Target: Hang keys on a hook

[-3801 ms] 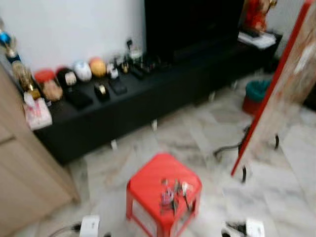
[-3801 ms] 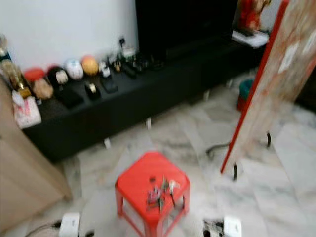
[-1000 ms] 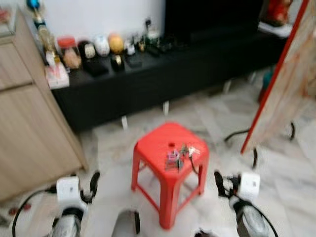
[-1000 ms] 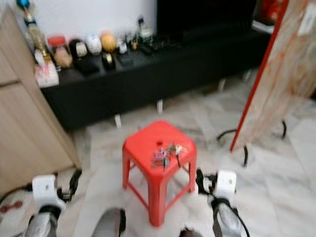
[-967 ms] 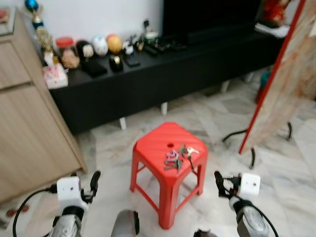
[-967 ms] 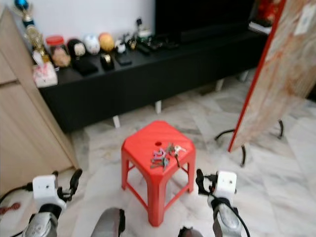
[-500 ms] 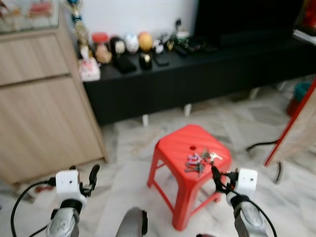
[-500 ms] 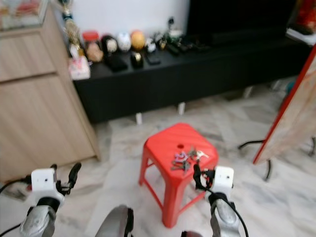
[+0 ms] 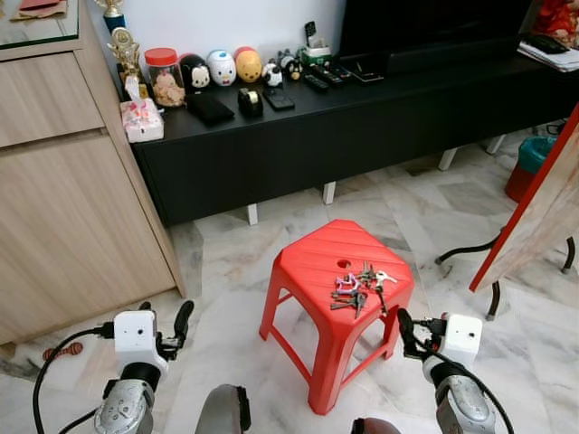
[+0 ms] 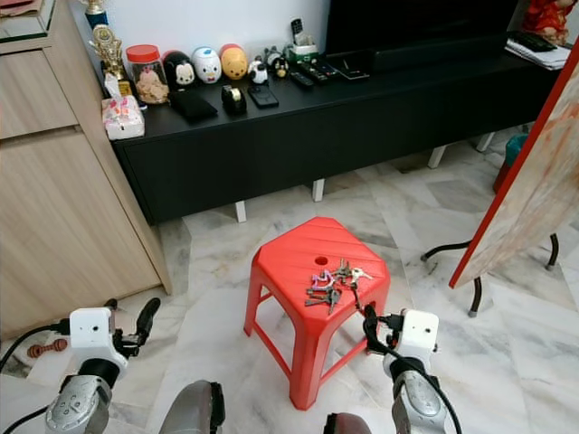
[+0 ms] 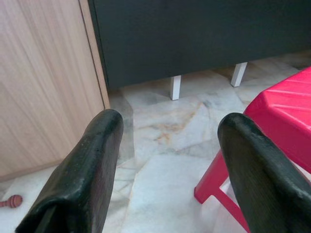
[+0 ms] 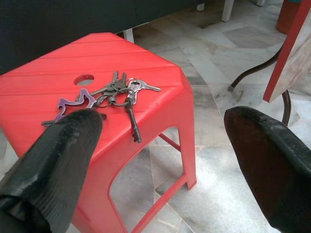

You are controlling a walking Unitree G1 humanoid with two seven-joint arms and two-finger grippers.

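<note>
A bunch of keys (image 9: pixel 359 287) with a purple carabiner lies on top of a red plastic stool (image 9: pixel 312 264) in the middle of the marble floor. In the right wrist view the keys (image 12: pixel 112 97) lie just beyond my right gripper (image 12: pixel 160 170), which is open with nothing between its fingers. That right gripper (image 9: pixel 404 332) hangs low beside the stool's right side. My left gripper (image 9: pixel 181 322) is open too, low at the left, away from the stool; its wrist view looks at the floor and the stool's edge (image 11: pixel 284 104).
A long black TV bench (image 9: pixel 362 117) carrying small figures, jars and remotes runs along the back wall. A wooden cabinet (image 9: pixel 63 199) stands at the left. A red-framed board on a stand (image 9: pixel 534 217) leans at the right. Open marble floor surrounds the stool.
The camera has steadied and shifted, so the stool sits a little further left and the picture is sharp. Both grippers stay low and open; the keys have not moved.
</note>
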